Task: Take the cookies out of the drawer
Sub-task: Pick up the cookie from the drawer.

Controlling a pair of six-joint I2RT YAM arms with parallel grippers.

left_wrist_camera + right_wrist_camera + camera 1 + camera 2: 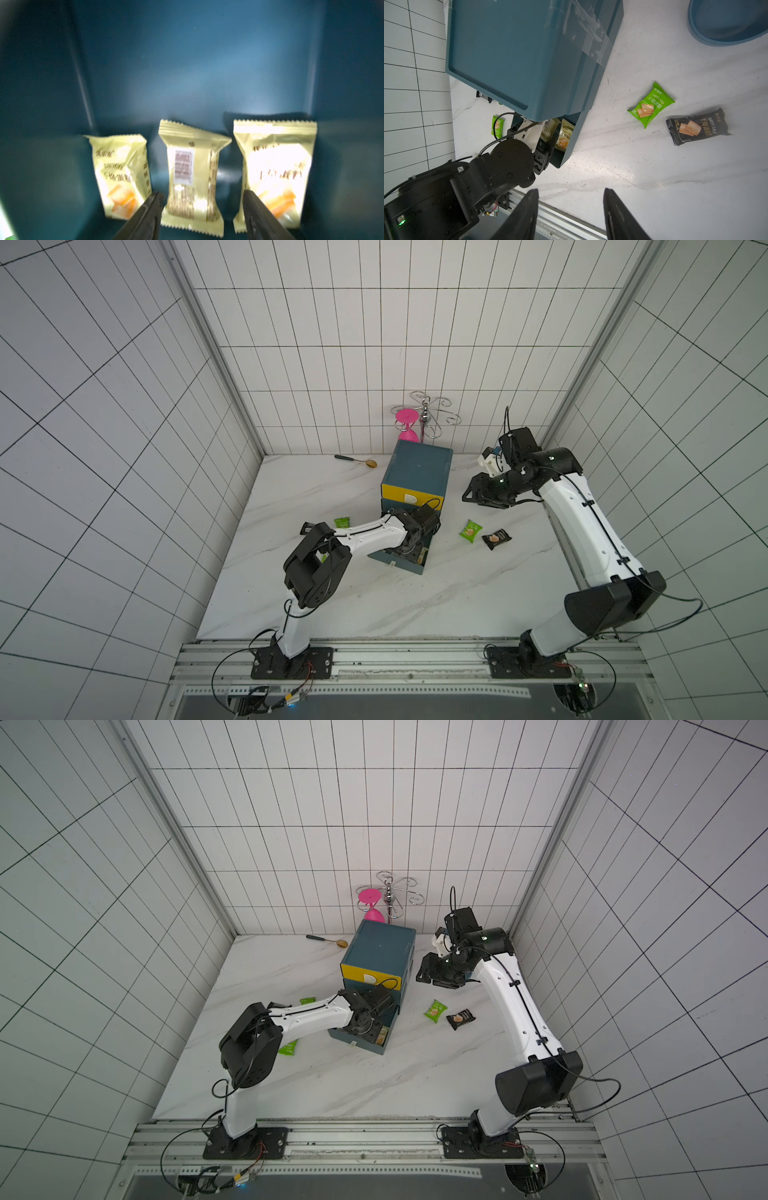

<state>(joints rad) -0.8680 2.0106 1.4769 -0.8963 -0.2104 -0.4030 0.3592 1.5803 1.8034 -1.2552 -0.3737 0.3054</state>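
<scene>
Marble tabletop [654, 176]: green "DRYCAKE" packet [651, 105], black "DRYCAKE" packet [696, 126]; left tool [201, 193] and right tool [571, 190] both released.

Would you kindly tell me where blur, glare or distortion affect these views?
Left wrist: soft throughout, glare whiting out one yellow packet. Right wrist: green packet and black packet crisp, table sheen mild. Both top views: fairly sharp, walls splayed by wide-angle perspective.

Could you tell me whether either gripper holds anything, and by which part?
Nothing is held. The left gripper stands open astride one end of the middle yellow packet in the drawer, not pinching it; the right gripper is open, empty.
</scene>
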